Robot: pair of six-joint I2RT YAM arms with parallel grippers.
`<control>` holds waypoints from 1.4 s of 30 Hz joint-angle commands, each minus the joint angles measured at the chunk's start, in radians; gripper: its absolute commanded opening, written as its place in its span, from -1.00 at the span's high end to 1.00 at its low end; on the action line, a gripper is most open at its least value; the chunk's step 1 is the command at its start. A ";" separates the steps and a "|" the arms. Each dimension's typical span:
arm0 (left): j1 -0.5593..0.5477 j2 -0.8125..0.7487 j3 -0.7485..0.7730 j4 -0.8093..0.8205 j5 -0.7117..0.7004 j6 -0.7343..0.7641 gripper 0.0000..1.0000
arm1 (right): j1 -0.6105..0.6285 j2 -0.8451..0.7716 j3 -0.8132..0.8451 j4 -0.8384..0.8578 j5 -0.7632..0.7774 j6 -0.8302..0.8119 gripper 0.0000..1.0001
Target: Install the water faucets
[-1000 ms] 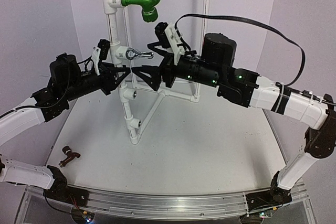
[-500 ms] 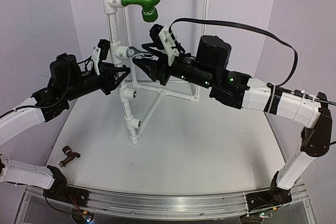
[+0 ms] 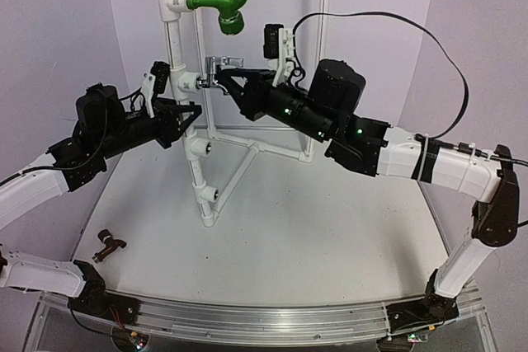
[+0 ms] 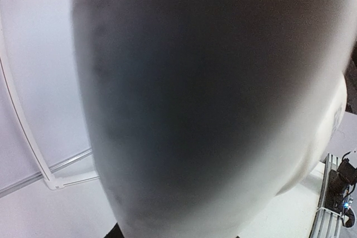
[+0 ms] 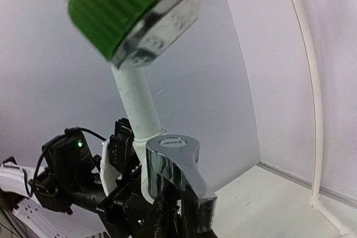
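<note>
The chrome faucet (image 3: pixel 216 70) (image 5: pixel 177 163) with its lever handle sits at a white tee (image 3: pixel 186 82) on the upright white pipe (image 3: pixel 177 47) (image 5: pixel 135 101). My right gripper (image 3: pixel 226 82) (image 5: pixel 184 213) is shut on the faucet from the right, its dark fingers (image 5: pixel 167 215) under the lever. The left gripper (image 3: pixel 190 114) clamps the same pipe just below the tee. In the left wrist view the blurred pipe (image 4: pixel 212 98) fills the frame and hides the fingers. The dark reddish-brown faucet (image 3: pixel 108 245) lies on the table at the front left.
A green elbow piece (image 3: pixel 221 6) (image 5: pixel 128 9) hangs from the top tee, right above the chrome faucet. Two more white tees (image 3: pixel 203 147) face forward lower on the pipe. The white pipe stand's legs (image 3: pixel 264 146) spread over the table behind. A black cable (image 3: pixel 429 39) arcs over the right arm.
The right gripper rose and closed on the chrome faucet. The faucet has turned from lever sideways to lever on top. The left arm has not moved.
</note>
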 commanded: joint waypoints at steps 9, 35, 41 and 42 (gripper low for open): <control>-0.018 0.039 -0.027 -0.191 -0.013 -0.221 1.00 | -0.001 -0.109 -0.114 0.061 0.077 -0.094 -0.45; 0.017 -0.073 -0.029 -0.310 -0.025 -0.306 -0.41 | -0.001 -0.240 -0.518 -0.261 0.446 -0.157 -0.97; 0.018 -0.215 -0.068 -0.465 -0.094 -0.410 -0.70 | -0.002 -0.191 -0.511 -0.297 0.430 -0.108 -0.96; 0.018 -0.223 -0.079 -0.499 -0.127 -0.435 -0.70 | -0.002 -0.183 -0.507 -0.307 0.434 -0.099 -0.96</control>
